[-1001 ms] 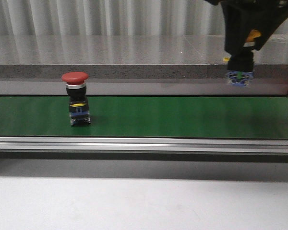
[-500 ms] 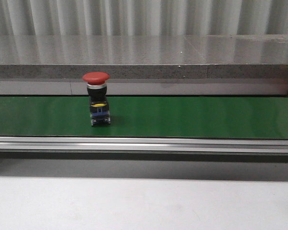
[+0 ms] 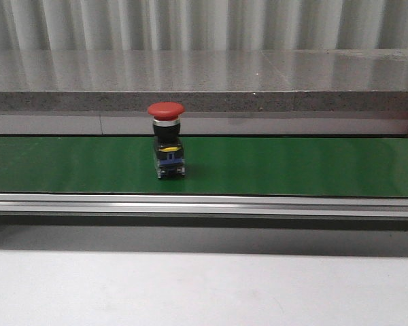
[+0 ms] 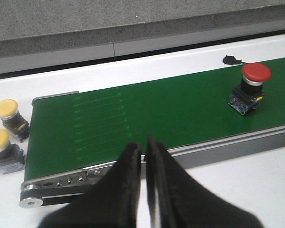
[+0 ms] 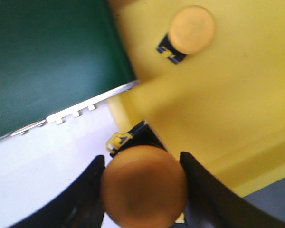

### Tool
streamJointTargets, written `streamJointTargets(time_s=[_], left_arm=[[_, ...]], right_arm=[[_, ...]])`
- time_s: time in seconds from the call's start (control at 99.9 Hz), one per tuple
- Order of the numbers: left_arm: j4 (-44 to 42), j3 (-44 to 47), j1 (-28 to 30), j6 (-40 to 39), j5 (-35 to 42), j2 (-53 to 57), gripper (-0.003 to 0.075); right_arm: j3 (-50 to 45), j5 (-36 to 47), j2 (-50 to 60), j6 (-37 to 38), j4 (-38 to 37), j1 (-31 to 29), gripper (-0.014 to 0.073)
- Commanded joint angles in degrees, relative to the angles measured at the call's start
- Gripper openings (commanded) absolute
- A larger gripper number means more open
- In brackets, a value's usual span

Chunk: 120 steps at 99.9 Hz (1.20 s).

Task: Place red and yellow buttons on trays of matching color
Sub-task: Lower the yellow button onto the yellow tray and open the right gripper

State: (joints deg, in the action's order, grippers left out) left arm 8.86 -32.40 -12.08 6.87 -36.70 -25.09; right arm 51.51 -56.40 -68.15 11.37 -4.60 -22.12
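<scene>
A red button (image 3: 166, 146) is seen standing upright on the green conveyor belt (image 3: 292, 166) in the front view, a little left of the belt's middle. Its long axis is held vertical: the red mushroom cap points up, a silver collar lies under it, and the black body with a yellow label and a blue base is set on the belt. In the left wrist view the same button is seen slightly tilted by the camera angle, its cap still uppermost.

The left gripper (image 4: 143, 156) is held above the near rail of the belt, well apart from the red button, with its two dark fingers pressed almost together and nothing caught between them. Beside the belt's end roller, on the white table (image 4: 275, 180), two yellow buttons (image 4: 7, 114) (image 4: 2, 149) are seen lying close to each other, their caps turned upward and toward the camera.

In the right wrist view a yellow-capped button (image 5: 145, 185) is pinched between the fingers of the right gripper (image 5: 142, 190), its round cap turned toward the camera so that its long axis runs along the fingers. It is held over the edge of the yellow tray (image 5: 247, 95), just beside the belt. Another yellow button (image 5: 187, 33) is already resting in that tray, cap up, its dark base showing beneath.
</scene>
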Motion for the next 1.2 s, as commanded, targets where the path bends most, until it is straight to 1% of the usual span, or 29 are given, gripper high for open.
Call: streamJointTargets(time_s=[0.0,0.13,0.39,0.6,0.771,0.821,0.871,1.011,1.061,1.111,1.191], left_arm=[[0.9,-1.4,-0.5,0.2,3.6,-0.2,-0.0006],[0.9,-1.4,-0.5,0.2,3.6,-0.2,-0.0006],[0.9,-1.4,-0.5,0.2,3.6,-0.2,-0.0005],[0.9,-1.4,-0.5,0.2,3.6,-0.2,-0.0006],[0.9,-1.4,-0.5,0.2,3.6,-0.2,-0.0006],[0.9,-1.4,-0.5,0.2,3.6,-0.2,-0.0006],[0.9,-1.4,-0.5,0.2,3.6,-0.2,-0.0006],[0.9,-1.4,-0.5,0.2,3.6,-0.2,-0.0006],[0.9,-1.4,-0.5,0.2,3.6,-0.2,-0.0006],[0.9,-1.4,-0.5,0.2,3.6,-0.2,-0.0006],[0.9,-1.4,-0.5,0.2,3.6,-0.2,-0.0005]], right_arm=[[0.8,3.4,0.2,1.8,-0.5,-4.4,0.0038],[0.8,5.6,-2.9,2.0,0.6,-8.4,0.0038],[0.8,8.6,-10.9,2.7,1.1,-12.7,0.0038],[0.8,12.1,-15.1,2.7,1.2,-13.1,0.0038],[0.8,12.2,-18.0,2.7,1.4,-13.1,0.005],[0.8,12.3,-18.3,2.7,1.4,-13.1,0.0087],[0.8,12.4,-18.4,2.7,1.4,-13.1,0.0163],[0.8,12.8,-18.5,2.5,1.4,-13.1,0.0513],[0.8,13.2,-18.4,2.5,1.4,-13.1,0.0592],[0.8,14.2,-18.0,2.5,1.4,-13.1,0.063],[0.8,15.1,-16.3,2.5,1.4,-13.1,0.0625]])
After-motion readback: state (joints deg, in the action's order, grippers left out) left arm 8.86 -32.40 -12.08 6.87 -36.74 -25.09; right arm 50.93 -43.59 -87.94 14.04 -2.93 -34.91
